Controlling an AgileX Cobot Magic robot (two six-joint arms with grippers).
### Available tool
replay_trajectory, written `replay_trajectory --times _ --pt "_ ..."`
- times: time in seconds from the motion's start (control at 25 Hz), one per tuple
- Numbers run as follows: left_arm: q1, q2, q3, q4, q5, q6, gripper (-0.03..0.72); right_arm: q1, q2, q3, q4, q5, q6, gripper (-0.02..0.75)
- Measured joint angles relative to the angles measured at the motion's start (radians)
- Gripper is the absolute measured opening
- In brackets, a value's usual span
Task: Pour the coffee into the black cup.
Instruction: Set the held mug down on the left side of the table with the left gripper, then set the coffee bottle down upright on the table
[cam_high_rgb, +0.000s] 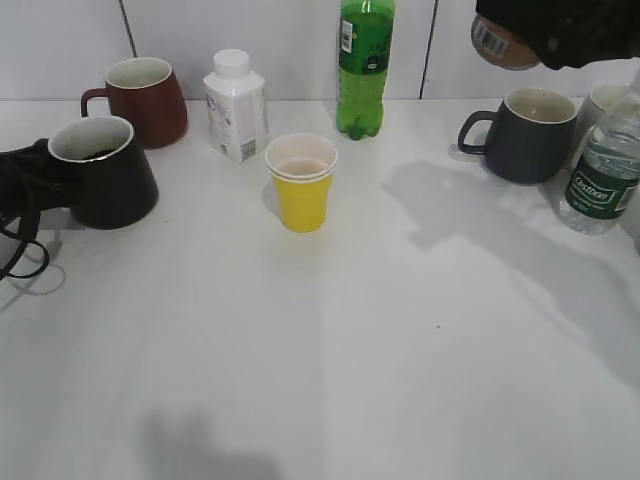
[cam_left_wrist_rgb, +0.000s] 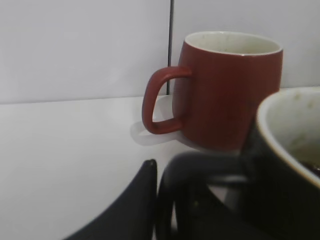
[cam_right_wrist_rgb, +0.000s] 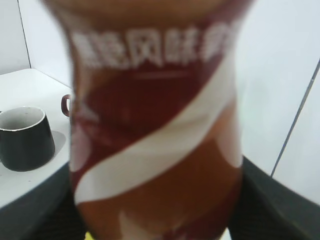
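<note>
Right gripper (cam_high_rgb: 560, 40) hangs at the top right corner of the exterior view, clamped around a brown coffee bottle (cam_high_rgb: 503, 43). Only the bottle's end with a barcode pokes out leftward there, so its long axis looks tilted, though the exact angle is hard to tell. Close up in the right wrist view, the bottle (cam_right_wrist_rgb: 155, 125) fills the middle: brown with a dark red label, a white swirl and white lettering, blurred. Left gripper (cam_high_rgb: 20, 190) sits low at the table's (cam_high_rgb: 400, 360) left edge, closed on the handle of the black cup (cam_high_rgb: 100, 170), which stands upright with a pale inside. Just behind it stands a red mug (cam_left_wrist_rgb: 225, 85), and a grey mug (cam_high_rgb: 528, 133) stands beneath the raised bottle.
</note>
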Motion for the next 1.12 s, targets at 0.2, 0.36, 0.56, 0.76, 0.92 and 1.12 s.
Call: replay_trajectory --times 0.2,0.36,0.56,0.76,0.92,1.12 --pt "0.000 -0.004 0.040 -0.003 -0.011 -0.004 0.211 0.000 0.000 0.000 0.000 0.000 0.000 0.535" --pt "0.000 -0.033 0.083 -0.020 -0.011 -0.005 0.241 0.000 0.000 0.000 0.000 0.000 0.000 0.535" --pt "0.000 -0.095 0.157 -0.061 -0.011 -0.005 0.244 0.000 0.000 0.000 0.000 0.007 0.000 0.535" --pt "0.000 -0.203 0.266 -0.050 -0.010 -0.005 0.244 0.000 0.043 0.000 0.002 0.009 0.000 0.535" --pt "0.000 -0.303 0.300 0.045 -0.010 -0.006 0.244 0.000 0.112 0.000 0.003 0.010 0.000 0.535" --pt "-0.004 -0.427 0.300 0.162 -0.012 -0.011 0.244 0.000 0.200 0.000 0.003 0.009 -0.044 0.535"
